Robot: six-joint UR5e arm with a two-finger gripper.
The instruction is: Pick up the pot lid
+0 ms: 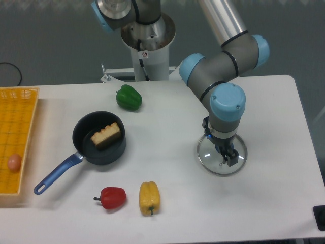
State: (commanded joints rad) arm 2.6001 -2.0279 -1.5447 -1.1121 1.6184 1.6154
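A round glass pot lid (238, 158) with a metal rim lies flat on the white table at the right. My gripper (224, 155) points straight down over the lid's centre, its dark fingers down at the knob. The knob is hidden by the fingers, and the frame does not show whether they have closed on it. A dark pot (99, 138) with a blue handle sits at the left with a piece of bread in it, uncovered.
A green pepper (129, 97) lies behind the pot. A red pepper (112, 197) and a yellow pepper (149, 197) lie near the front edge. A yellow basket (15, 117) at the far left holds an egg (14, 162). The arm's base (148, 35) stands at the back.
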